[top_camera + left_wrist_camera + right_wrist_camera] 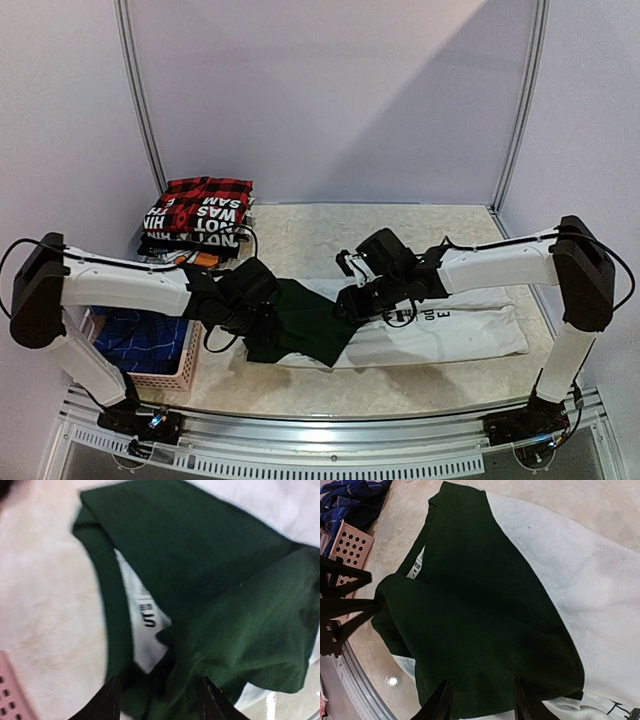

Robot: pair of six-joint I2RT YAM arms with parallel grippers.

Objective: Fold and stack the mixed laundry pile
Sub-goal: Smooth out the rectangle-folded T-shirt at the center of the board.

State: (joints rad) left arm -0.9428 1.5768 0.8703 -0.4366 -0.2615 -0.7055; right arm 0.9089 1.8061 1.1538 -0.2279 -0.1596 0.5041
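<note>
A white T-shirt [450,330] with black print lies flat on the table, its dark green part [305,322] folded over at the left end. My left gripper [262,312] is open just over the green fabric [200,555] near the collar label [148,620], with cloth lying between its fingers [111,701]. My right gripper [350,305] is open low over the same green part [470,620], beside the white body [580,580]. A folded stack [200,215] with the red-and-black plaid shirt on top sits at the back left.
A pink lattice basket [165,372] stands at the front left beside my left arm, with a blue plaid piece [140,338] in it. It also shows in the right wrist view [352,542]. The metal rail runs along the table's front edge [330,455].
</note>
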